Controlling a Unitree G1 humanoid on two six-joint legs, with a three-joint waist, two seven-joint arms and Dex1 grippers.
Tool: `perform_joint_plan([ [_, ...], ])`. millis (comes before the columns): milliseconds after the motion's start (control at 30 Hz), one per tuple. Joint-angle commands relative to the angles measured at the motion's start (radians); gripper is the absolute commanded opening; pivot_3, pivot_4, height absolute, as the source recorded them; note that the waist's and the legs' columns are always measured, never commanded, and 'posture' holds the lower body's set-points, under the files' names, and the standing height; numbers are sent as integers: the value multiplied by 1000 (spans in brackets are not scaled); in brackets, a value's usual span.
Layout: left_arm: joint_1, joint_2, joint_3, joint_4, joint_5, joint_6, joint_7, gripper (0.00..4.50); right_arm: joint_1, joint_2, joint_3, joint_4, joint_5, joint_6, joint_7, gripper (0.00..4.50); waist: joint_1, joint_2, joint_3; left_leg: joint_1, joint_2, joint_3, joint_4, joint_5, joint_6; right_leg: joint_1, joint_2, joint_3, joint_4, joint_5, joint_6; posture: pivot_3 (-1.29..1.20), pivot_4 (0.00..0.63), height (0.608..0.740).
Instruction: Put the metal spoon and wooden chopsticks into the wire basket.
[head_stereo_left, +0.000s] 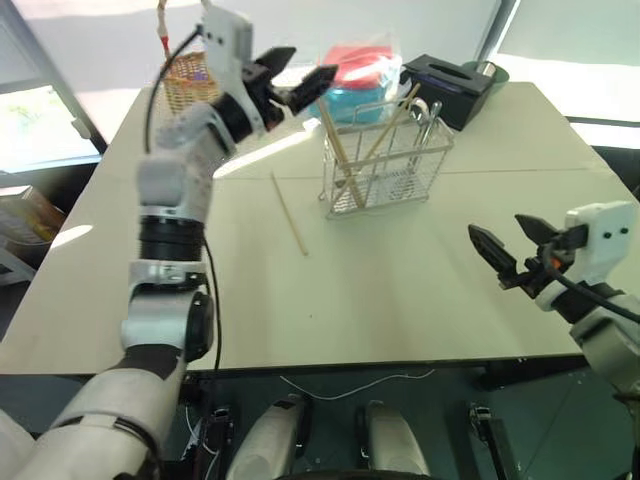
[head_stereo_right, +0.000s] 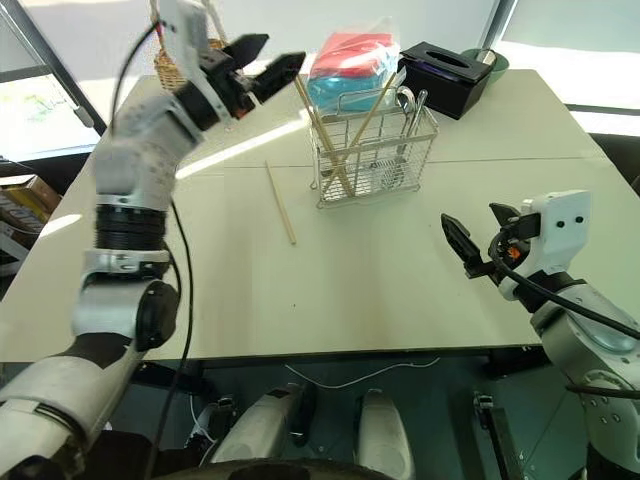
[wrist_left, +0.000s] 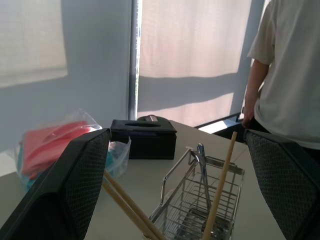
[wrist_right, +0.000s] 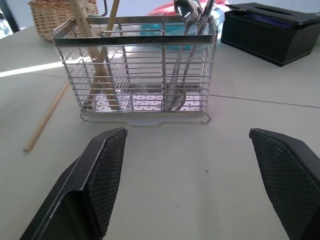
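Note:
The wire basket (head_stereo_left: 390, 165) stands on the table's far middle. Wooden chopsticks (head_stereo_left: 340, 155) lean crossed inside its left part, and a metal spoon (wrist_right: 181, 55) stands in its right part among silvery handles. One more chopstick (head_stereo_left: 290, 213) lies flat on the table, left of the basket. My left gripper (head_stereo_left: 297, 78) hovers open and empty above the table, just left of the basket's top. My right gripper (head_stereo_left: 508, 243) hangs open and empty over the table's near right side, facing the basket from a distance.
A wicker basket (head_stereo_left: 185, 80) sits at the far left behind my left arm. A plastic bag of red and blue things (head_stereo_left: 355, 70) and a black tissue box (head_stereo_left: 447, 88) stand behind the wire basket. A person in a white shirt (wrist_left: 290, 75) stands beyond the table.

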Motion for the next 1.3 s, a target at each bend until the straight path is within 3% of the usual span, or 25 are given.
perform_joint_plan([
  [33,-5,14,23,-149,-12,304,213,4482,-11,8,12,-3,-8,-26,11,4063,2,0,0,1,0,0,0,0,0,1,0,0,0,0,0,0,150,721],
  [133,-34,-14,48,-199,31,446,397,4482,-17,10,33,2,-13,-28,19,4063,2,0,0,2,0,-1,0,-1,-1,3,0,0,-1,0,0,0,150,721],
  [267,-79,-39,89,-169,92,440,557,4482,-32,8,40,18,-22,-31,23,4063,1,-1,0,2,0,-1,0,-1,-2,2,0,0,-1,0,0,0,150,721],
  [400,-129,-91,136,-32,161,596,742,4482,-48,10,46,27,-31,-34,23,4063,2,0,0,2,0,0,-1,-1,-2,2,0,0,-1,0,0,0,150,721],
  [533,-167,-162,210,161,197,641,857,4482,-50,26,54,19,-35,-37,14,4063,4,-1,0,2,0,0,-1,-2,-3,2,0,0,-1,0,0,0,150,721],
  [933,-317,-254,224,797,251,264,942,4482,-15,75,53,-22,-45,-43,-13,4063,2,-2,1,1,0,0,-2,-2,-3,1,-1,0,-1,0,1,0,150,721],
  [1300,-323,-282,227,996,259,44,990,4482,35,100,36,-69,-38,-47,-44,4063,2,-2,1,0,0,0,-2,-2,-3,0,-1,0,-1,0,1,0,150,721],
])
